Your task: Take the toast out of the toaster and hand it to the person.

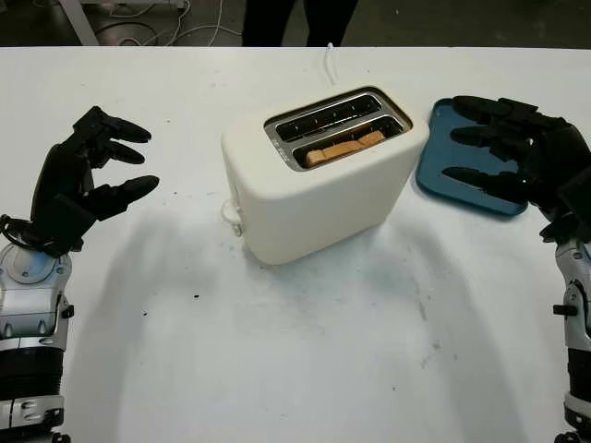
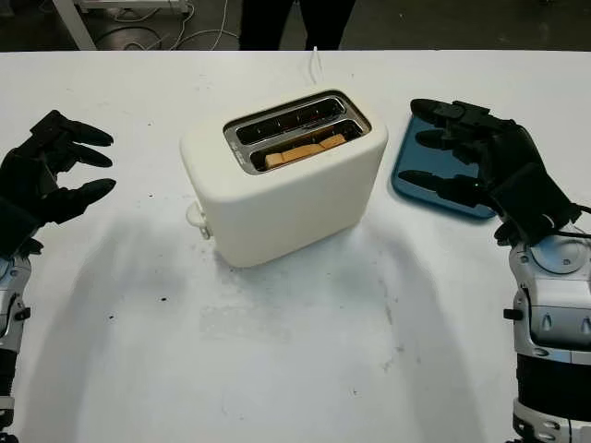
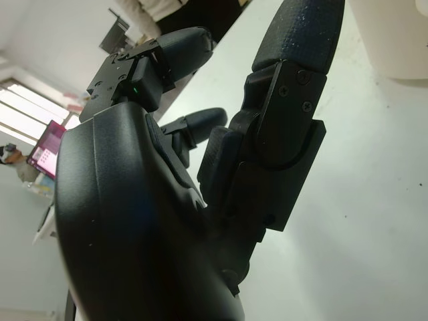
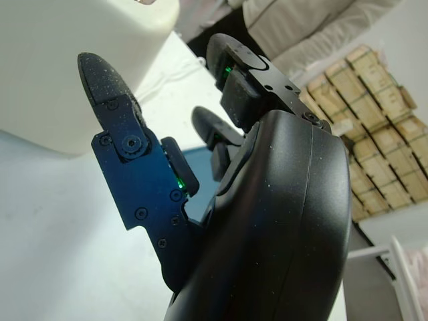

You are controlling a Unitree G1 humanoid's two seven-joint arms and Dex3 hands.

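- Still at the very start of the task, by the look of it: toast [image 1: 343, 148] seated low in the toaster [image 1: 319, 175], in the slot nearer the robot, only its top edge showing above the rim; far slot dark, nothing visible in it.
- Toaster standing upright near the middle of the white table [image 1: 295, 351], turned at a slant, cord [image 1: 329, 63] trailing off toward the far edge.
- Left hand [image 1: 88, 175] held open, gripping nothing, well apart from the toaster on its left side.
- Right hand [image 2: 480, 161] likewise open and gripping nothing, raised over the blue tray [image 2: 416, 180] just beside the toaster's right end, fingers [image 2: 441, 140] pointing toward the toaster without touching it.
- Person [image 1: 286, 20] standing at the far side of the table, dark legs and a light-coloured top in sight; no hand offered.
- Next move, as a guess: bringing the right hand, the nearer one, across and above the near slot, then down with fingertips either side of the slice.
- Calls for a narrow pinch on the thin exposed edge, little room between the slot walls; a straight upward pull probably needed to keep the slice from jamming or crumbling.
- Possibly a steadying touch from the left hand on the toaster's side, since a light toaster could lift or slide with the slice.
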